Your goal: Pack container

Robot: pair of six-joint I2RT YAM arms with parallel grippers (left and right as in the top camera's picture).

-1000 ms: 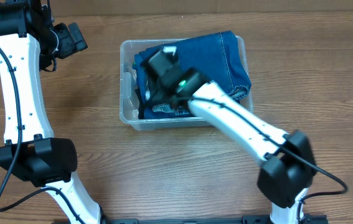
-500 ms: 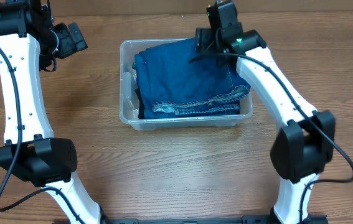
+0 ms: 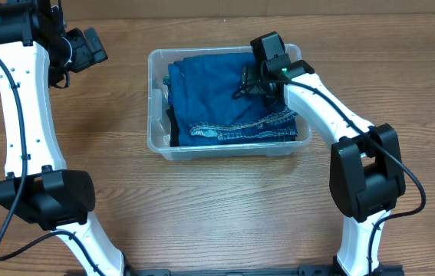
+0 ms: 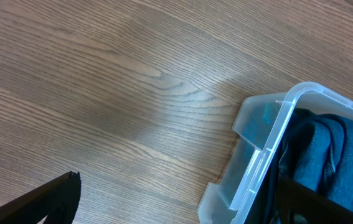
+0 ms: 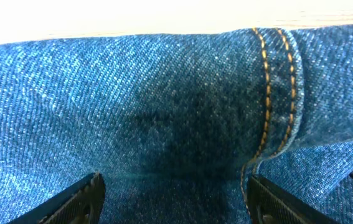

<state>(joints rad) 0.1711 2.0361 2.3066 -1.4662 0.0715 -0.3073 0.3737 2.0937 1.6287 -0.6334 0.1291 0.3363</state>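
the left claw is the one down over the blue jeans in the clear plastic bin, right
No, it is the right claw that is down over the folded blue denim jeans in the clear rectangular plastic bin; the left claw is off beside it, over the wooden table. The overhead view shows this.

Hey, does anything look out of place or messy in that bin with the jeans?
Nothing serious. The jeans lie folded inside the container; only the stitched hem along the near side looks rumpled. The right gripper, open, is over them.
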